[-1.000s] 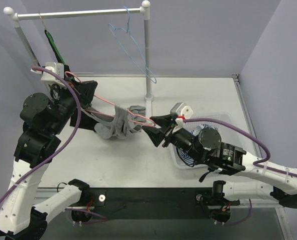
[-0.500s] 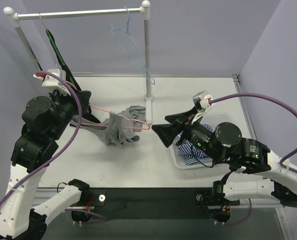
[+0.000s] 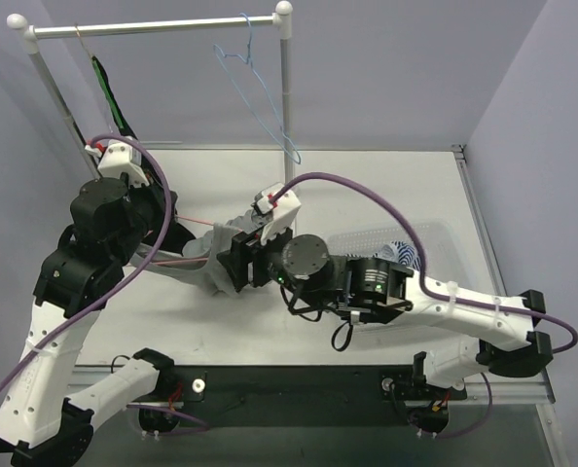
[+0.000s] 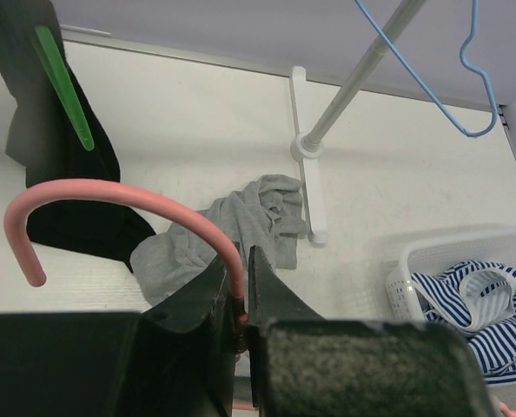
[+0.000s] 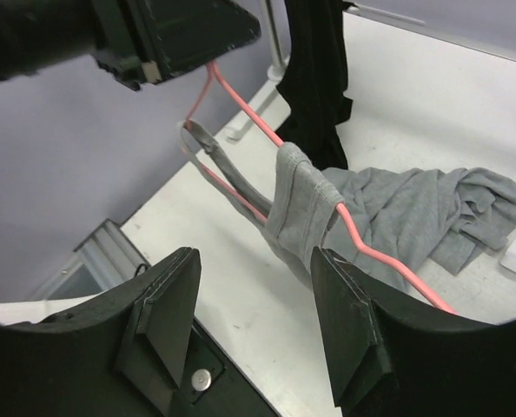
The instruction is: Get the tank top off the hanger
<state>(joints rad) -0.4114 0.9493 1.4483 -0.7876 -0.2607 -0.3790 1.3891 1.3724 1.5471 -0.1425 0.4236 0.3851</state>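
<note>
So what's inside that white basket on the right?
A blue-and-white striped garment lies crumpled in the basket. Anything beneath it is hidden, and the right arm covers part of the basket from above.

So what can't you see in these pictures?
- Top view: the right gripper hides part of the tank top.
- Left wrist view: the left gripper hides the pink hanger below its hook.
- Top view: the right arm covers part of the basket.
</note>
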